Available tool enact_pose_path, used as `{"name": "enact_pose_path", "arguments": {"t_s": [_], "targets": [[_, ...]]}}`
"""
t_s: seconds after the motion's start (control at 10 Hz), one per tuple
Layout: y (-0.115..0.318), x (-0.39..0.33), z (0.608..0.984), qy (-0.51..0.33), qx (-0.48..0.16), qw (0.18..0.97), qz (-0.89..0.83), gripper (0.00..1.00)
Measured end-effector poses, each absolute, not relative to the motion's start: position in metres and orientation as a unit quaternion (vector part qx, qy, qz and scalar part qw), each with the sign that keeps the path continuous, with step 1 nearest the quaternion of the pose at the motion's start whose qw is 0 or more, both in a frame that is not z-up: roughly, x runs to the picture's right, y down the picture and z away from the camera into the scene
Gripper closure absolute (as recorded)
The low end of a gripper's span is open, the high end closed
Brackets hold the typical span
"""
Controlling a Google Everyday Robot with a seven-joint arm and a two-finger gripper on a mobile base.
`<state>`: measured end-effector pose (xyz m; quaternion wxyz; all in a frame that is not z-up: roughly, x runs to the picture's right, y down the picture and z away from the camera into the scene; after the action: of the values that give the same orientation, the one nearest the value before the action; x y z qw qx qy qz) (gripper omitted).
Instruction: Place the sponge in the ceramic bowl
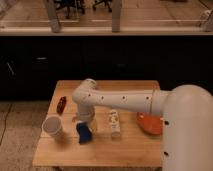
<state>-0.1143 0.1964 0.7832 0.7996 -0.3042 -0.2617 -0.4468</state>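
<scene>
Reaching in from the right edge of the light wooden table (pixel 135 150), the thick white robot arm (pixel 125 100) was bent downward at a rounded joint left of the table's middle. The two-finger gripper (pixel 85 122) was held pointing down at the arm's end, directly above the small dark-blue wavy-sided sponge (pixel 84 134). Its jaws were spread wide, and whether the sponge was touched by them could not be told. The sponge was seen lying on the table near the front edge, left of centre. The wide shallow orange-red ceramic bowl (pixel 149 124) was set near the right edge, well apart from the sponge, and its right side was covered by the arm's large white shell. Between sponge and bowl a small white bottle (pixel 115 123) was placed. A pale grey cup (pixel 53 127) was stood near the front-left corner, just beside the sponge. A dark reddish oblong object (pixel 61 104) was laid near the left edge, behind the cup.
</scene>
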Motion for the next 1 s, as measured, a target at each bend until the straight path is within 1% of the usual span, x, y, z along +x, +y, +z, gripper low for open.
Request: {"name": "enact_pose_path", "arguments": {"t_s": [0.3,0.7,1.0], "targets": [[0.202,-0.113,0.792,-0.275,-0.308,0.793,-0.449,0.2],[0.219,-0.108,0.803,-0.285,-0.316,0.782,-0.456,0.2],[0.222,-0.108,0.808,-0.288,-0.32,0.779,-0.456,0.2]]}}
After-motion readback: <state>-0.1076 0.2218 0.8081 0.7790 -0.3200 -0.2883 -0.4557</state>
